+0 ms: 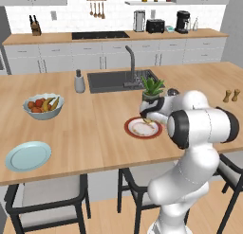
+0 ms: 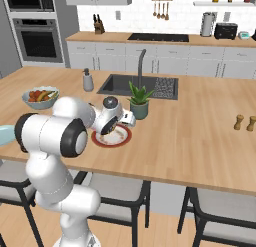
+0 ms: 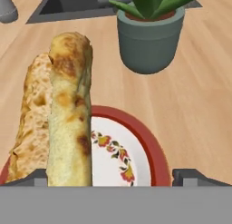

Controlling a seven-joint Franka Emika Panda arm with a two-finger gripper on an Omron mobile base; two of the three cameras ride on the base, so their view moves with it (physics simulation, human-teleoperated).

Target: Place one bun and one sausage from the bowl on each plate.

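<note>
The white plate with a red rim (image 3: 146,138) lies on the island counter, just in front of a potted plant. One golden-tan split bun rests on it, its two halves side by side. My gripper (image 3: 113,175) hovers low over the plate with its jaws wide open; the nearer half lies between the fingers, close to the left one, and is not gripped. From the base views the gripper (image 1: 148,120) (image 2: 112,128) sits over the same plate (image 1: 127,128) (image 2: 128,136). The light blue plate (image 1: 27,156) lies bare at far left. The bowl and sausages are out of view.
The potted plant (image 1: 153,88) (image 2: 139,102) stands right behind the red-rimmed plate. A fruit bowl (image 1: 43,106), a grey dispenser (image 1: 79,81) and the sink (image 1: 118,80) lie further back. Two small shakers (image 2: 245,122) stand at right. Stools line the near edge.
</note>
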